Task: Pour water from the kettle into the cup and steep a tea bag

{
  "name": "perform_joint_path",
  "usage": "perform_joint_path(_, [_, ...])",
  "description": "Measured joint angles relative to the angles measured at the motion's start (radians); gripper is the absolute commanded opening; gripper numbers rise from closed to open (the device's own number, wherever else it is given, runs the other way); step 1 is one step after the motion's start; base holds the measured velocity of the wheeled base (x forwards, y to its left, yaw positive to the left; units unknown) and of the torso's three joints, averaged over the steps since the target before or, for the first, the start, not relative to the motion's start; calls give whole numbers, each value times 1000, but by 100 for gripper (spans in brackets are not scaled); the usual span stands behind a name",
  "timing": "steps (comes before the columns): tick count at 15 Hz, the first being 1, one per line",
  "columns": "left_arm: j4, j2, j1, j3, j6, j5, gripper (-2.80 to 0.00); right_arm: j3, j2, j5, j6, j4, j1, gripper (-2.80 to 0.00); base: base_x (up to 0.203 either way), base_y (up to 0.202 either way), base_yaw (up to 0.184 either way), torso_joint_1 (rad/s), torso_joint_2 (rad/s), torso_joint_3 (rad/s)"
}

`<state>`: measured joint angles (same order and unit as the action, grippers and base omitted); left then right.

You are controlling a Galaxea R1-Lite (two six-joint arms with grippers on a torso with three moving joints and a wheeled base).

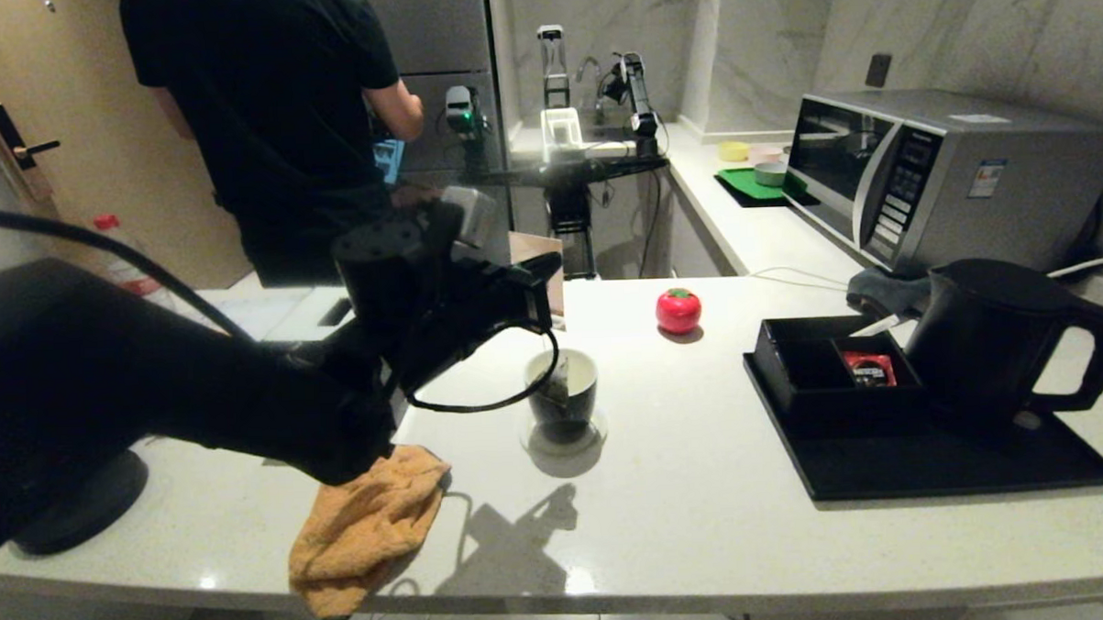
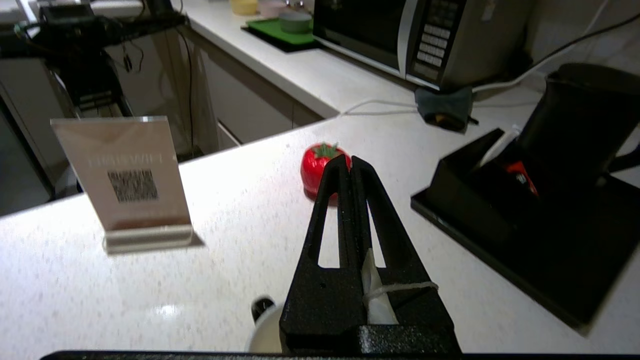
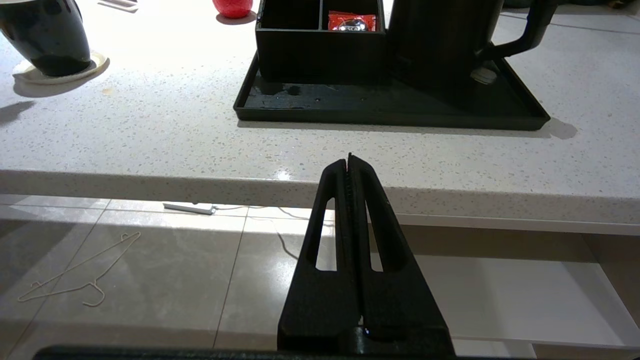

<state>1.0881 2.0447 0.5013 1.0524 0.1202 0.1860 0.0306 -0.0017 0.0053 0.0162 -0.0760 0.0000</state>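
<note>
Tea bag hangs in the cup from my left end effector, pinched on its string; my right end effector is closed, empty

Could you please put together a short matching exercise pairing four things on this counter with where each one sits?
Things:
1. kettle
2. cup
3. red tomato-shaped object
4. orange cloth

Places:
A. draped over the counter's front edge
B. on a round coaster, a tea bag hanging into it
C. on the black tray, right of the compartment box
D. alone on bare counter, between cup and tray

Pairs: 1-C, 2-B, 3-D, 4-A
</note>
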Motion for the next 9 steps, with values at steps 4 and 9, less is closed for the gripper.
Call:
perform_joint_path(4, [-1,59,1,109,-17,1,-280,-1,0,0,0,3,0,-280,0,0,0,0,0,0])
perform_joint_path(9, [-2,81,1,127,-39,-2,-280,-1,0,0,0,4,0,-280,0,0,0,0,0,0])
